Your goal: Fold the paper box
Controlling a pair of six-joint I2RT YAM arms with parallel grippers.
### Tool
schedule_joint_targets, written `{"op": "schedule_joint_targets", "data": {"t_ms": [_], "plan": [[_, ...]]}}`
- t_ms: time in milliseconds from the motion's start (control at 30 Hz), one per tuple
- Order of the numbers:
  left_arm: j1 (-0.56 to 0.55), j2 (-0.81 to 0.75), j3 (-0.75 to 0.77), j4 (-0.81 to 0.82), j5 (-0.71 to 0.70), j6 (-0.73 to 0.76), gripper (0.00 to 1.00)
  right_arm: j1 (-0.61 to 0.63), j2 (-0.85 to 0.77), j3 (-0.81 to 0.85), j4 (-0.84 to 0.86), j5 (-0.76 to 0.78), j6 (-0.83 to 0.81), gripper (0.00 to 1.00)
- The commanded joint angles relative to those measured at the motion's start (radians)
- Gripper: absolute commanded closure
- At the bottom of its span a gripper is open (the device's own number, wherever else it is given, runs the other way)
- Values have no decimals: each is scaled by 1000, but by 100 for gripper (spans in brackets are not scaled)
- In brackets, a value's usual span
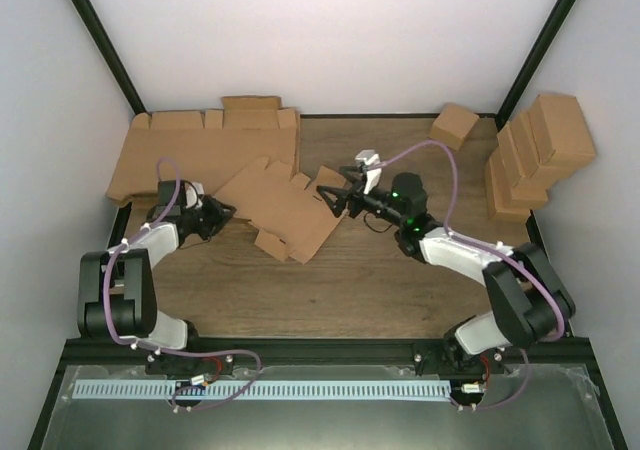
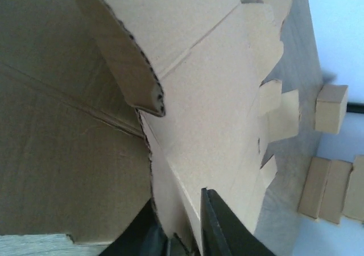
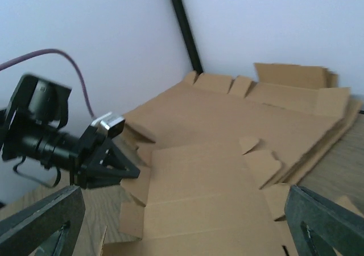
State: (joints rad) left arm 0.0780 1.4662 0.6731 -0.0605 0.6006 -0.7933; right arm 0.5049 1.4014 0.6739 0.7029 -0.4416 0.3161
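Note:
The paper box point(image 1: 285, 210) lies as a flat brown die-cut piece with flaps and creases in the middle of the wooden table. My left gripper point(image 1: 225, 213) is at its left edge. In the left wrist view the box's cardboard point(image 2: 216, 96) runs down between the two dark fingers, and the left gripper point(image 2: 177, 210) is shut on it. My right gripper point(image 1: 333, 198) hovers at the box's right edge, open. In the right wrist view the right gripper point(image 3: 185, 196) stands wide with the box point(image 3: 227, 199) below it and nothing between the fingers. That view also shows the left gripper point(image 3: 133, 169) on the box's far edge.
Much larger notched cardboard sheets point(image 1: 200, 145) lie at the back left, partly under the box. A small cube-like carton point(image 1: 454, 125) sits at the back right. A stack of folded cartons point(image 1: 535, 155) leans against the right wall. White walls close in on three sides.

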Motion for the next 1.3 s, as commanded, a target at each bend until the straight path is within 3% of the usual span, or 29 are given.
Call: {"op": "schedule_joint_targets", "data": {"t_ms": [0, 167, 333, 833, 1033, 1167, 1267], "plan": [[-3, -42, 0, -23, 31, 36, 90, 64, 85, 123, 46, -46, -160, 0], [-3, -171, -9, -131, 24, 64, 95, 66, 181, 244, -82, 12, -180, 0], [-4, -364, -67, -229, -10, 46, 96, 66, 142, 227, -28, -2, -221, 0], [-120, -923, -375, -258, -61, -294, 96, 66, -93, 61, -96, 48, -148, 0], [-234, -962, -397, -260, -135, -373, 96, 67, -158, -13, -105, 126, 10, 0], [-351, -970, -402, -266, -231, -441, 96, 66, -185, -27, -218, 234, 114, 0], [-429, -983, -411, -264, -305, -487, 96, 67, -191, -35, -240, 206, 130, 0]]}}
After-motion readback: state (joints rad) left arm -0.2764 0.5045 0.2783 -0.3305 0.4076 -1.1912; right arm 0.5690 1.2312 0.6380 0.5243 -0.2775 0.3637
